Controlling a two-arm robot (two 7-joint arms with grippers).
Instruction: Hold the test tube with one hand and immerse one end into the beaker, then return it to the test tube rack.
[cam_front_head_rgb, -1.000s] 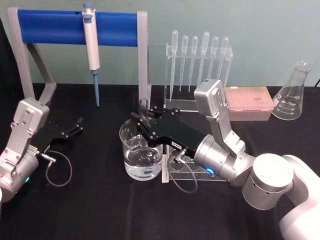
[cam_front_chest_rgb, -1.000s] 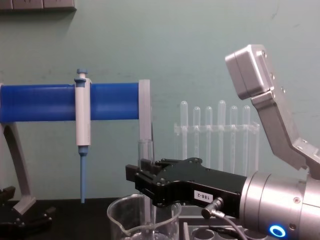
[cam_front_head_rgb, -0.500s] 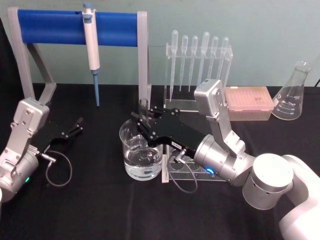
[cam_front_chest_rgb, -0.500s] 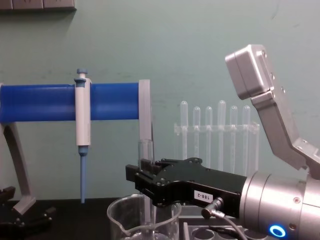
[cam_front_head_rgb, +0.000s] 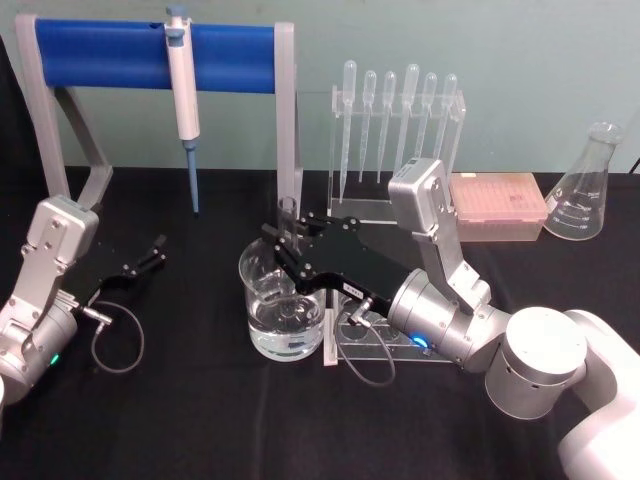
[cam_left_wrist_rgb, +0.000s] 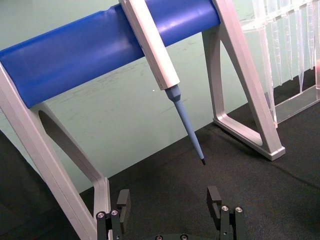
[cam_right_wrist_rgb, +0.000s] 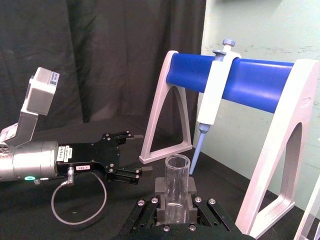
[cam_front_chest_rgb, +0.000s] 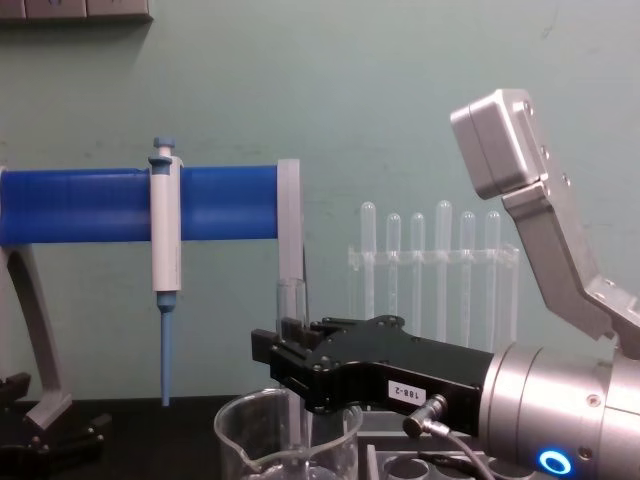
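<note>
Though light and stiff, likely slick, brittle: clear glass test tube (cam_right_wrist_rgb: 177, 182) clenched near rim in black right gripper (cam_front_head_rgb: 287, 243), wide spouted beaker (cam_front_head_rgb: 256, 300) beneath jaws; left gripper (cam_left_wrist_rgb: 170, 204) parked well aside, released.

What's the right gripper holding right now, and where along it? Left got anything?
Right gripper holds the test tube upright, pinched just below its open rim, lower end down in the beaker. Left gripper is open, holding nothing.
</note>
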